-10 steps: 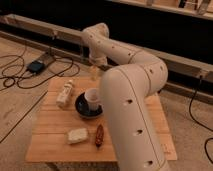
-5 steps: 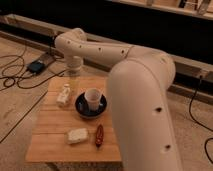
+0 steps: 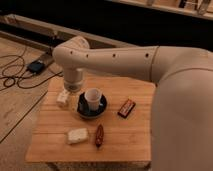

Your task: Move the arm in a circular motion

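The arm [image 3: 125,57] is cream-white, made of thick rounded segments with small dark holes. It fills the right side of the camera view and reaches left across the back of the wooden table [image 3: 125,145]. Its last segment bends down at the back left. The gripper [image 3: 71,91] hangs there, well above the table and left of a white cup [image 3: 93,96]. The arm's last segment hides most of the gripper.
The cup stands in a dark bowl [image 3: 86,113]. A dark red packet [image 3: 126,107], a white block [image 3: 77,135] and a brown bar [image 3: 99,135] lie on the table. Cables [image 3: 15,75] and a black box [image 3: 36,65] lie on the floor at left.
The arm has swung left and closer to the camera, so its thick segment now covers the right side. The wrist has moved over the table's back left corner. The table objects have not moved.
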`<state>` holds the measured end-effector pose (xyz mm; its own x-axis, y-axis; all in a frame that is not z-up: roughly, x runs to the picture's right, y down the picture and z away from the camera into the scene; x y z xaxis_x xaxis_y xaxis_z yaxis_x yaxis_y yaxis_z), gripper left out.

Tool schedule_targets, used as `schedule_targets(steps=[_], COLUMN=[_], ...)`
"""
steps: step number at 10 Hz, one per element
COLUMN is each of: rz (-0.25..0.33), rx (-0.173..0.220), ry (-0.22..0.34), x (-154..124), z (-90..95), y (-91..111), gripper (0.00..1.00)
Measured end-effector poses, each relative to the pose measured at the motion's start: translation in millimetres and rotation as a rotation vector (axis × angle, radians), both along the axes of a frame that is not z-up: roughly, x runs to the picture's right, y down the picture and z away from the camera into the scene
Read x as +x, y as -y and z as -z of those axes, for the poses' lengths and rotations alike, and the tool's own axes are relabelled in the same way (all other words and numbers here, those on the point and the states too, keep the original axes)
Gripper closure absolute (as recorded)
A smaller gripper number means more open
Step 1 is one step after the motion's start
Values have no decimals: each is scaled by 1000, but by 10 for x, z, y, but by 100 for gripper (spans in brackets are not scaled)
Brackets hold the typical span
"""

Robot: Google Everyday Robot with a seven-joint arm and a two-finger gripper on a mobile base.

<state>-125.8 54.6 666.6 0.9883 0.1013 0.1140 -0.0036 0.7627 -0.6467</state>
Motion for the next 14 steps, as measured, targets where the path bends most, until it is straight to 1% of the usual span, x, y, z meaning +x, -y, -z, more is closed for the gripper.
schedule_targets(steps=[1,3,4,6,8,9,10,11,12,13,14], rz=[-45,-166,-207,-303,-395,-437,-481,-515,-536,-541,-541], rx=[-5,-16,-19,-18,-5,-1,4,11,19,20,28], ry=[-34,-145,-193,-321,-474,-531,-579,-602,-616,-628,-630], x=[199,753,986,1597,2346,2661,2955,3133,3272,3365,3399], z=[63,159,189,243,208,156,51,-111,-324,-527,-730], y=[-40,-112,-135,-152,-92,-45,47,179,339,489,652], gripper=[20,20,20,20,20,20,20,20,20,20,20])
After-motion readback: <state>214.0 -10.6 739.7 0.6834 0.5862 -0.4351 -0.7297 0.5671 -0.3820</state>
